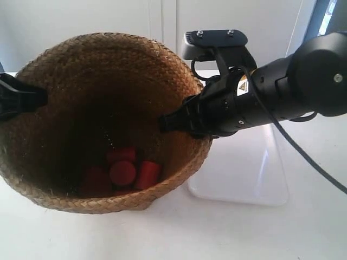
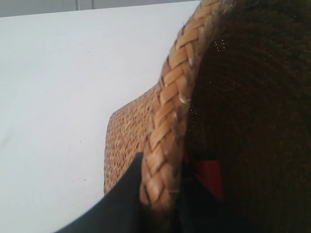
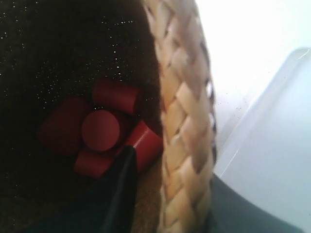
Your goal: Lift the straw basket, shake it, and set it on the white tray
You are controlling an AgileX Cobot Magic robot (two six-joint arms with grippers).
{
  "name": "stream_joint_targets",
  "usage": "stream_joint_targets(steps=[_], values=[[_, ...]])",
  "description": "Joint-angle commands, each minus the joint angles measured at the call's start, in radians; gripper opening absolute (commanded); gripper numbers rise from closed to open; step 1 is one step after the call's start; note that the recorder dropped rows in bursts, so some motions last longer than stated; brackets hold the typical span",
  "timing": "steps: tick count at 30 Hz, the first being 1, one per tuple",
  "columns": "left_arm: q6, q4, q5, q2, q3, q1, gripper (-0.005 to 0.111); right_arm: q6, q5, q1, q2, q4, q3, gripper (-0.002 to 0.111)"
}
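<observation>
The left gripper [image 2: 160, 191] clamps the braided rim of the straw basket [image 2: 167, 121], one dark finger [image 2: 124, 199] outside the woven wall, the other inside. A red object [image 2: 210, 177] shows in the basket's dark interior. A white surface [image 2: 58, 97] lies beyond the basket.

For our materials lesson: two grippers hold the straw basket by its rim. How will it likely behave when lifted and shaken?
The straw basket is braided, so its rim, pinched by the left gripper and right gripper, probably flexes rather than staying rigid. The loose red cylinders would likely roll and rattle; the deep walls should contain them.
</observation>
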Motion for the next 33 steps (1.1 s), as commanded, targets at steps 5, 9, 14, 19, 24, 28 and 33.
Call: stream_joint_targets(steps=[5,9,14,19,24,28,33], values=[[0.017,-0.017,-0.021,-0.011,-0.001,0.003,0.0,-0.008,0.001,-0.002,0.004,-0.017,0.002,0.0],[0.019,-0.017,-0.007,-0.011,-0.001,0.003,0.0,-0.008,-0.004,-0.002,0.005,-0.017,0.002,0.0],[0.022,-0.017,-0.012,-0.041,-0.045,0.003,0.0,-0.008,0.03,-0.002,-0.046,-0.016,-0.074,0.0],[0.074,-0.087,0.09,-0.152,-0.199,0.0,0.0,-0.041,0.076,0.035,-0.259,0.003,-0.206,0.0],[0.03,-0.088,0.047,-0.003,-0.015,0.023,0.0,0.118,0.011,0.002,-0.11,-0.029,0.008,0.0],[0.108,-0.15,0.021,-0.06,-0.062,0.014,0.0,0.04,0.021,0.02,-0.146,-0.044,-0.036,0.0],[0.097,-0.145,-0.023,-0.084,-0.067,0.019,0.0,0.04,0.047,0.02,-0.134,-0.085,-0.043,0.0]])
